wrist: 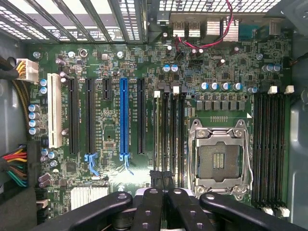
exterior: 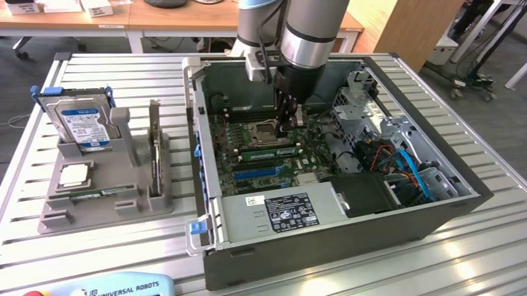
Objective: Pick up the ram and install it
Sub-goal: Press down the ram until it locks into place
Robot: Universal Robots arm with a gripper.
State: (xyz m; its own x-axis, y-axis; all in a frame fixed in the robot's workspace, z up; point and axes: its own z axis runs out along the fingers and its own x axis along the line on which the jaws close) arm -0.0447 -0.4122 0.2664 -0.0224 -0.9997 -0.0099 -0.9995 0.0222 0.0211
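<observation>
Exterior view, left to right.

Left of frame: grey holder on the slatted desk. It carries the drive standing upright and the chip lying flat below it. Another green ram stick and an upright card near them.

Centre: open case, board facing up. The arm comes down from the top of the frame into the case. End effector sits low over the board, just right of the socket. Fingers are together, no gap between them.

Ram: green stick standing on edge in a slot just below the socket in this frame, long axis running left-right across the picture. It lies directly beneath and slightly below-left of the fingertips.

Right of frame: drive cage, blue cable, not involved.

Wrist view: end effector at bottom centre, socket to the right of centre. The ram shows edge-on as a thin line running from between the fingers up the frame, along the farthest ram slot left of the socket.

Judgement: the ram's long axis lines up with the slot and passes under the fingertips, so the closed tips are placed over its top edge, not around it. Touching or just clear, I cannot tell. Whether it is fully seated, I cannot tell either.
</observation>
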